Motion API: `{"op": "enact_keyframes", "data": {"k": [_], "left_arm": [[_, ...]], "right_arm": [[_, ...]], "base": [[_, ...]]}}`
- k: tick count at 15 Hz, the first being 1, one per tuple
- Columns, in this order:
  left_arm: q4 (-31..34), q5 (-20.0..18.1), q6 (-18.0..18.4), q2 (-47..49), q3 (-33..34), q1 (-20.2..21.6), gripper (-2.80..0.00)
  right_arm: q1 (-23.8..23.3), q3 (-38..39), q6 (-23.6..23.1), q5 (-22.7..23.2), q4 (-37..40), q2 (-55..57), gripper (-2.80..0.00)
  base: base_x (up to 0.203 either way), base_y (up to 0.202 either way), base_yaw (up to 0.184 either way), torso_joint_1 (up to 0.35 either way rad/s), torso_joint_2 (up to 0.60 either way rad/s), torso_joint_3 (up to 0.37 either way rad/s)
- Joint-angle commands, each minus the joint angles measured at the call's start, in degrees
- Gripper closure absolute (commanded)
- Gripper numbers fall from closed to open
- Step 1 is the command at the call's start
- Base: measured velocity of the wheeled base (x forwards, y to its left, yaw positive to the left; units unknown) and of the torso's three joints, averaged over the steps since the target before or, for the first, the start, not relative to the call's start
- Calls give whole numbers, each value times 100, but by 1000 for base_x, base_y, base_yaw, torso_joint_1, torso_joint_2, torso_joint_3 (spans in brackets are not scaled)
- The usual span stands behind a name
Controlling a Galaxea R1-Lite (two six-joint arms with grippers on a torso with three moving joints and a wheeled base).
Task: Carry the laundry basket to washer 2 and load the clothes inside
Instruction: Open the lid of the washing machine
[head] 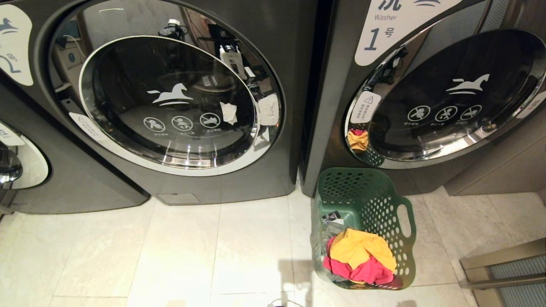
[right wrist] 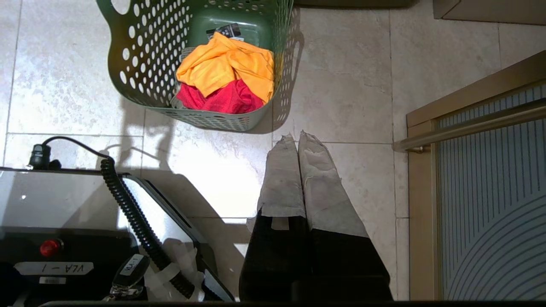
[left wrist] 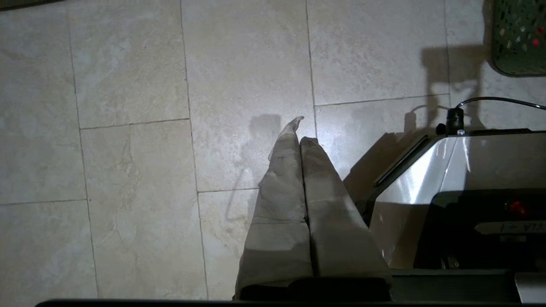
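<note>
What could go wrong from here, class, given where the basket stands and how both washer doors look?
1. The laundry basket stands on the floor in front of washer 1, not washer 2, so the clothes may go into the wrong machine.
2. Both doors look closed; loading cannot begin until washer 2 is opened.

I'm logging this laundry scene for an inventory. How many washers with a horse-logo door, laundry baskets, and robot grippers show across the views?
Washers with a horse-logo door: 2, washer 2 and washer 1
Laundry basket: 1
Grippers: 2, left gripper and right gripper
Total: 5
</note>
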Motion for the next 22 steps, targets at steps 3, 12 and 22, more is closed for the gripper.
{"op": "enact_keyframes", "data": {"k": [3, 12, 22], "left_arm": [[14, 79, -61, 12, 19, -318, 0], [4, 76, -194, -981, 14, -897, 0], [-3, 448, -740, -1623, 27, -889, 0]], "right_arm": [[16, -11, -3, -6, 28, -136, 0], [51, -61, -15, 229, 143, -1043, 0], [60, -61, 170, 194, 134, -1043, 0]], "base": [[0, 0, 0, 0, 0, 0], [0, 0, 0, 0, 0, 0], [0, 0, 0, 0, 0, 0]]}}
